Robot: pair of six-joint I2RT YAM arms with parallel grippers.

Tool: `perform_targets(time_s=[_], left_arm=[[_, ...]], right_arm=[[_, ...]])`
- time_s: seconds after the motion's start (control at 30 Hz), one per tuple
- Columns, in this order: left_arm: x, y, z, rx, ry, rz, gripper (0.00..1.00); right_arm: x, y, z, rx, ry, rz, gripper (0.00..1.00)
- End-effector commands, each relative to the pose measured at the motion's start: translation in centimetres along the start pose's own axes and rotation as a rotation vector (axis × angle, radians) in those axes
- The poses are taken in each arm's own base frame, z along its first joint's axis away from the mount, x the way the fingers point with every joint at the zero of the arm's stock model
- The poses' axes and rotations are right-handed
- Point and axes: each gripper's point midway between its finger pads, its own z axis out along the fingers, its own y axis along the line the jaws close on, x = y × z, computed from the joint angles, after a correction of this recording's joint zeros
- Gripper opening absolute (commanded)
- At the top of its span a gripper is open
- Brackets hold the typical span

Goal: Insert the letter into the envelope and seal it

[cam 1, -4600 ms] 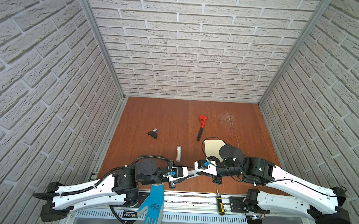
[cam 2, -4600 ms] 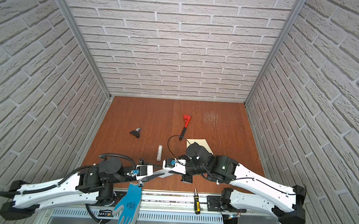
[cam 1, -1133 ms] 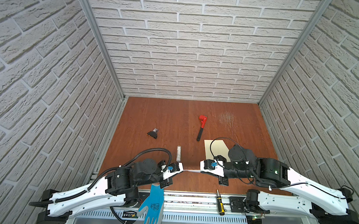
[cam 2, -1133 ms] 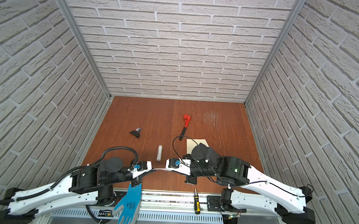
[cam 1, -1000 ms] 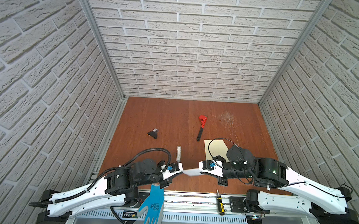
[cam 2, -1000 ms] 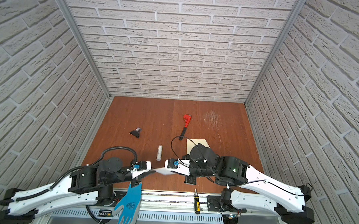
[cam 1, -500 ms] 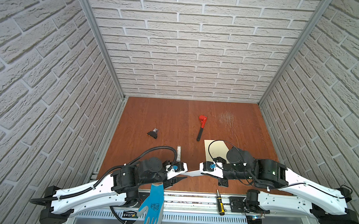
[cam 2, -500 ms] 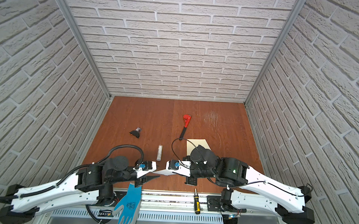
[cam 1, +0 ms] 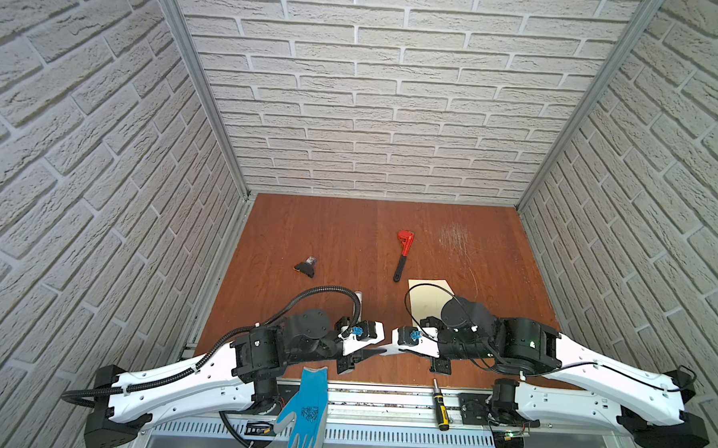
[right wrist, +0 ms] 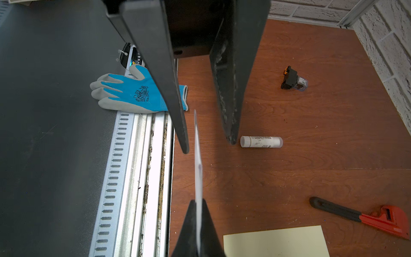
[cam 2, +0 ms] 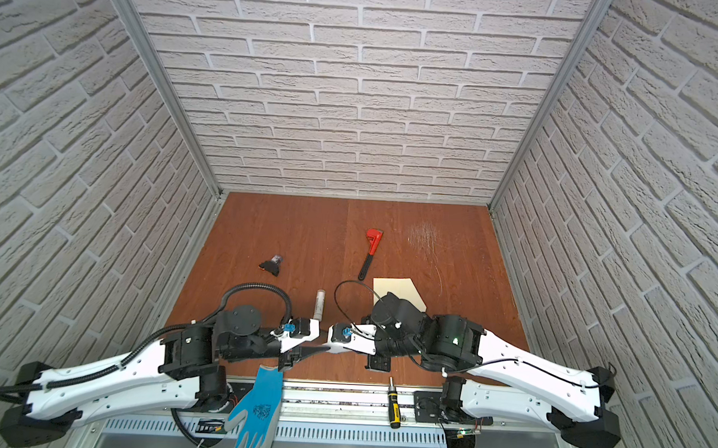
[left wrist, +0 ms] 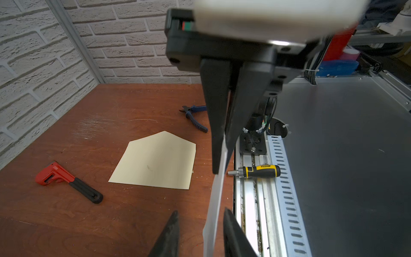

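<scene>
R gripper point(right wrist: 198, 201) clamps letter point(right wrist: 198, 155) edge-on in air over front of brown wood table point(left wrist: 100, 124); L gripper point(left wrist: 200, 211) fingers apart, straddling its free end; envelope point(left wrist: 155, 162) flat on table, flap open. White brick walls point(cam 1: 375, 109) on 3 sides.

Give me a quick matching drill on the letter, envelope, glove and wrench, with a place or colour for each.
1 letter
2 envelope
3 glove
4 wrench

A cream, flat on the table
B red head, black handle
C pinched in the right claw
D blue, across the rail

Pairs: 1-C, 2-A, 3-D, 4-B
</scene>
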Motion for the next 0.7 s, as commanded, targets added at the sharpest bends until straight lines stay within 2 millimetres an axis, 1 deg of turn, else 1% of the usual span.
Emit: perform_targets(time_s=[0.0,0.13,0.3,0.33,0.37,0.43,0.5,0.53,0.6,0.63,0.67], left_arm=[[-4.6,-0.5,-1.0,0.03,-0.175,0.021,0.3],[-5.6,-0.9,-0.9,0.055,-0.22,0.03,0.27],[-5.8,-1.0,-0.2,0.071,-0.224,0.029,0.25],[-5.3,-1.0,0.6,0.075,-0.201,0.024,0.23],[-5.1,-0.9,0.8,0.075,-0.193,0.021,0.21],[-4.7,-0.8,1.3,0.073,-0.17,0.016,0.14],[-4.4,-0.7,1.5,0.066,-0.157,0.011,0.0],[-4.3,-0.7,1.4,0.065,-0.157,0.012,0.0],[-4.2,-0.7,1.1,0.059,-0.163,0.012,0.0],[-4.0,-0.6,0.9,0.048,-0.159,0.01,0.07],[-3.8,-0.6,0.7,0.042,-0.156,0.007,0.26]], right_arm=[[-0.6,-0.2,0.5,0.012,-0.028,-0.016,0.06],[-0.6,-0.2,0.5,0.013,-0.031,-0.016,0.06],[-0.9,-0.2,0.4,0.015,-0.046,-0.018,0.06],[-0.9,-0.2,0.4,0.013,-0.047,-0.017,0.06],[-0.9,-0.2,0.4,0.014,-0.048,-0.017,0.06],[-1.0,-0.1,0.3,0.011,-0.05,-0.015,0.06],[-1.1,-0.2,0.2,0.013,-0.054,-0.016,0.06],[-1.1,-0.1,0.1,0.014,-0.057,-0.014,0.06],[-1.2,-0.1,-0.2,0.015,-0.064,-0.015,0.06],[-1.2,-0.1,-0.3,0.017,-0.068,-0.015,0.06],[-1.3,-0.1,-0.4,0.018,-0.073,-0.015,0.06]])
